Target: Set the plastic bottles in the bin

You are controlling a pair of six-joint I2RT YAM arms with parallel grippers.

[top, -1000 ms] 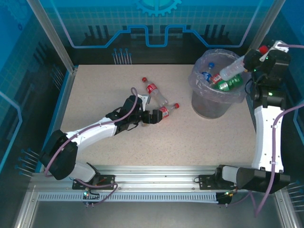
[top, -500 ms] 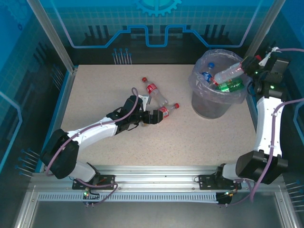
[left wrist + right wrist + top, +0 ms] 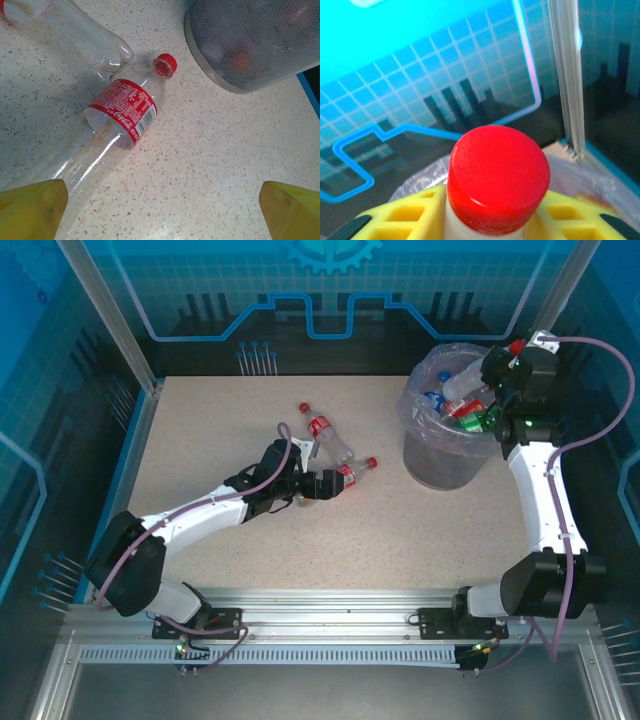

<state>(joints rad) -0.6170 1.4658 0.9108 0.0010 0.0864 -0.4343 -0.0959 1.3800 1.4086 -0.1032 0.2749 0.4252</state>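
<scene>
1. The right gripper [image 3: 503, 368] is clamping a red-capped bottle [image 3: 466, 388] by its neck, tilting it over the bin [image 3: 440, 462] near the bench's far right corner.
2. The left gripper [image 3: 322, 485], jaws wide, is hovering over a red-labelled bottle [image 3: 122, 107] lying mid-bench, with a second bottle [image 3: 330, 432] just beside it.
3. These bottles are looking empty, so probably light, thin-walled and slippery. The stiffer neck seems the best hold.

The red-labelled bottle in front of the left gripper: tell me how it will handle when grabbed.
The bottle looks empty, so it is probably very light. Its thin clear wall will likely give under a squeeze. Round and lying on its side on the table, it may roll if nudged off-centre.
</scene>
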